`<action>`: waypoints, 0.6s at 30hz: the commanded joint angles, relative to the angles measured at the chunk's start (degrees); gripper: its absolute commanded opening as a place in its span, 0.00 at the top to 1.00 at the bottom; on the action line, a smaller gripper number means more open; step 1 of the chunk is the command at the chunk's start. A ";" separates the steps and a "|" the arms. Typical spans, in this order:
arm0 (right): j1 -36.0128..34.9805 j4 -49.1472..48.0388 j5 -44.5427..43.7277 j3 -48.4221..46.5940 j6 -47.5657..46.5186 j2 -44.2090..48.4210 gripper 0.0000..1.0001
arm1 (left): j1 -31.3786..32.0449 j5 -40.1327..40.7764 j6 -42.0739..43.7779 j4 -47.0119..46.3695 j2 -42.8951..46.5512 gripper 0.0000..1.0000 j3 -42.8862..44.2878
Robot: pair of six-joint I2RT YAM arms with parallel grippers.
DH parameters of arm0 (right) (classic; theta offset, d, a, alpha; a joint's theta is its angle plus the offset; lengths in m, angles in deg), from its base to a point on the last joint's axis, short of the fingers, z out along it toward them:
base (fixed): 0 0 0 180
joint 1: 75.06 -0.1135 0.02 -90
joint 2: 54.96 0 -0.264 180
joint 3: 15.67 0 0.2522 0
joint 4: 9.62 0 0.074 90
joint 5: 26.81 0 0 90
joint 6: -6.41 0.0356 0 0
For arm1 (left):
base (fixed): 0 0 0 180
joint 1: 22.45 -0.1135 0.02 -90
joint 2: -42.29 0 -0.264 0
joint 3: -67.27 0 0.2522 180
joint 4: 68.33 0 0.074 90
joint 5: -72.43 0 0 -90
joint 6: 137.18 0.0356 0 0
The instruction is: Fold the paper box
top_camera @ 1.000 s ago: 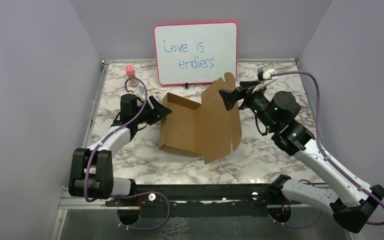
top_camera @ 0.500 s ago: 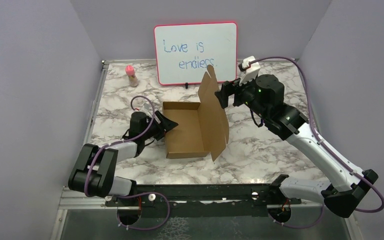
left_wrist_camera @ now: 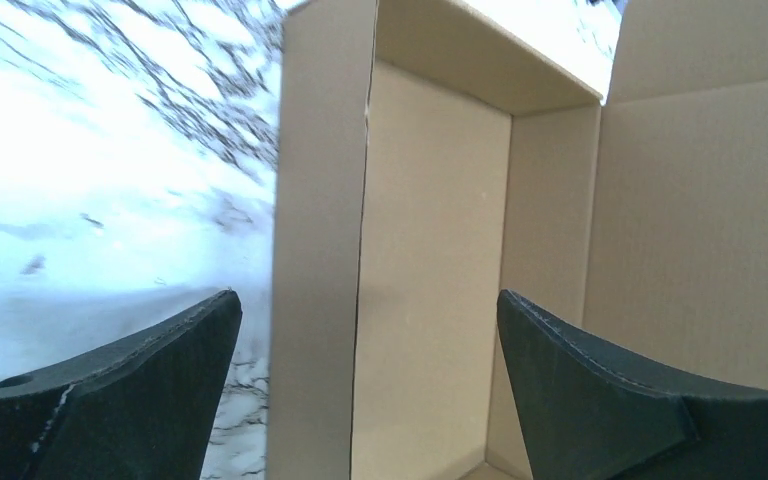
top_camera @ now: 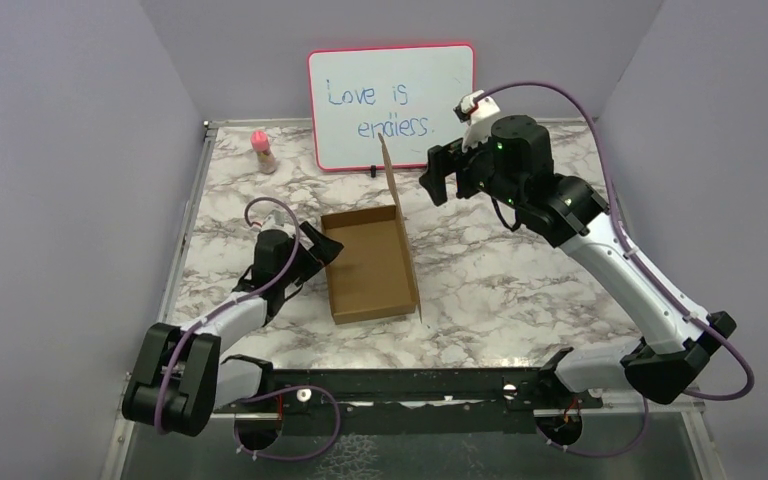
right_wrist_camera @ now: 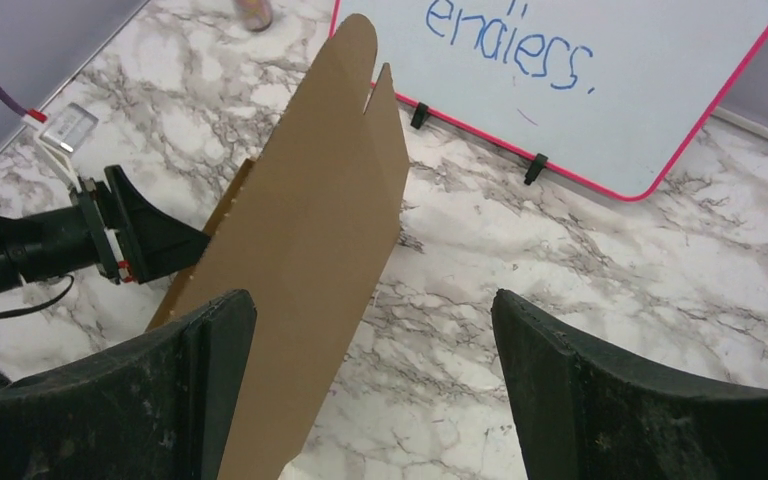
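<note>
Brown cardboard, the paper box (top_camera: 365,270) sits in the middle of the table (top_camera: 520,290), its long axis running away from the arms and its lid (right_wrist_camera: 310,230) standing upright along the tray's right-hand long edge. The right gripper (top_camera: 436,172) hovers just right of the lid's top, jaws wide and empty, so it looks the nearer one to tip the lid leftward. The left gripper (top_camera: 324,243), likewise spread wide with nothing held, is drawing back at the tray's left wall.
</note>
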 commanded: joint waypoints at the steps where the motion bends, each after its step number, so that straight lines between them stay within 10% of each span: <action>1: 0.05 7.31 4.51 -5.16 -0.50 -3.26 0.08 | -0.41 12.69 7.49 16.11 6.84 0.01 5.15; 7: -0.47 10.51 8.01 -9.37 0.10 -6.31 0.10 | -0.66 17.02 13.12 25.26 13.39 0.01 9.90; 18: -6.94 16.27 2.45 -19.80 0.72 -14.87 0.14 | -0.70 1.51 12.37 19.86 7.10 0.01 10.37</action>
